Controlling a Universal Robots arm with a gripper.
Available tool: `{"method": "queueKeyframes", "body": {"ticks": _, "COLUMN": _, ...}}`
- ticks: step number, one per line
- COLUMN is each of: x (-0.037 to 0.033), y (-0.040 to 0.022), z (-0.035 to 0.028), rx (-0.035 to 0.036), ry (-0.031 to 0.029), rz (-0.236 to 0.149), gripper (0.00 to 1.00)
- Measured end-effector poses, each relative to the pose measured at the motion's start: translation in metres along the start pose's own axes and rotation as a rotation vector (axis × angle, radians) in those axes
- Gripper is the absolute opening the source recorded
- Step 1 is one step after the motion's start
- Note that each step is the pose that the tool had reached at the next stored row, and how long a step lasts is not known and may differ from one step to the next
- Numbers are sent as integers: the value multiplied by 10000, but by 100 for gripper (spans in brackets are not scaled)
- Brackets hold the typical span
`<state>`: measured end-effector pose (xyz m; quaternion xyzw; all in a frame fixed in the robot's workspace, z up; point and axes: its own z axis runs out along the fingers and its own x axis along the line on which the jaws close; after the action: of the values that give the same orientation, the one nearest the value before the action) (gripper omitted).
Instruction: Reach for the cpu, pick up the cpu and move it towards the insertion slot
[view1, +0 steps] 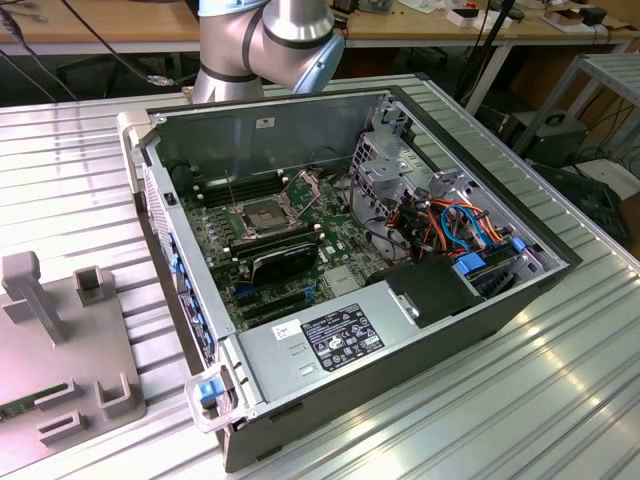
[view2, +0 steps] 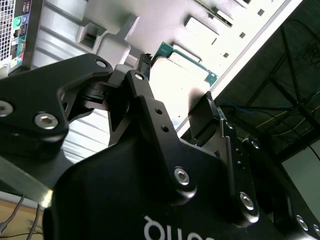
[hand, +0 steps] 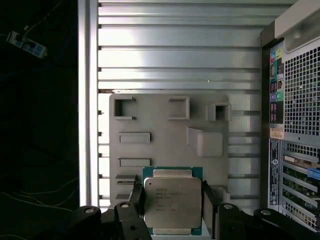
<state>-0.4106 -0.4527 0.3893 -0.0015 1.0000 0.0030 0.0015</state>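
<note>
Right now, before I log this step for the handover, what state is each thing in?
gripper: shut on the cpu
cpu: gripped at two edges, above the grey fixture plate
insertion slot: open, dark centre bare, no chip in it
computer case: side panel off, inside exposed

The arm (view1: 268, 38) shows a silver joint with a blue cap at the exterior view's top edge. In both wrist views the black gripper (hand: 173, 196) (view2: 177, 79) presses its two fingers (hand: 209, 205) against opposite edges of the cpu (hand: 172, 210).
</note>
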Motion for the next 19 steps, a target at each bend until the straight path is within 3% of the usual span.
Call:
{"method": "queueKeyframes", "body": {"ticks": 8, "x": -100, "y": 0, "z": 1, "rx": 10, "ry": -1, "rz": 1, "gripper": 55}}
{"method": "queueKeyframes", "body": {"ticks": 12, "x": -233, "y": -1, "z": 1, "rx": 10, "ry": 0, "rz": 0, "gripper": 55}}
{"method": "queueKeyframes", "body": {"ticks": 19, "x": -337, "y": -1, "z": 1, "rx": 11, "ry": 1, "rz": 0, "gripper": 55}}
